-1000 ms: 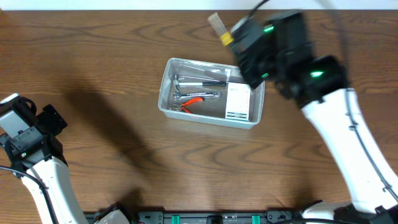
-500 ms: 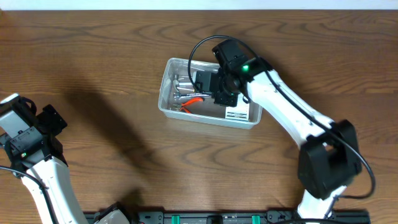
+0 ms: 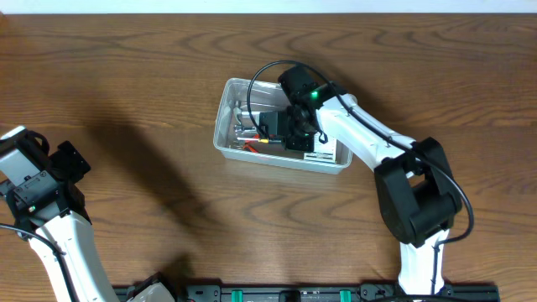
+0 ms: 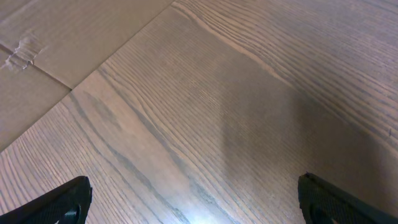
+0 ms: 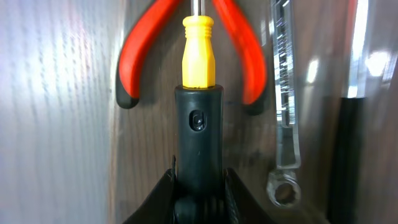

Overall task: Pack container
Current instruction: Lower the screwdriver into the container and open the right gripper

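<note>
Within the last second the right gripper (image 3: 287, 130) has been swinging down from high above the far right corner of the clear plastic rectangular container (image 3: 221, 126), and it is now sitting low inside the walls. Its fingers (image 5: 158, 202) are clamping the black part of a black-and-yellow-handled screwdriver (image 5: 198, 93). The yellow section and steel shaft are reaching straight ahead of the fingertips, between the red-sleeved handles of a pair of pliers (image 5: 138, 56). A slim silver wrench (image 5: 285, 124) is lying right of the fingers, parallel to the screwdriver. The placing step is looking nearly finished, with release probably remaining, though the views are not settling whether the tool is touching the floor.

The container is resting open side up on the brown wooden table (image 3: 126, 75), surrounding the right fingers. Its long axis is running roughly along the direction the fingers are pointing, so the screwdriver is lying lengthwise in it. A small white box with black print (image 3: 329, 153) is lying behind the fingers.

The left gripper (image 4: 196, 202) is idling well apart, its fingers (image 4: 62, 202) standing wide open over bare table
</note>
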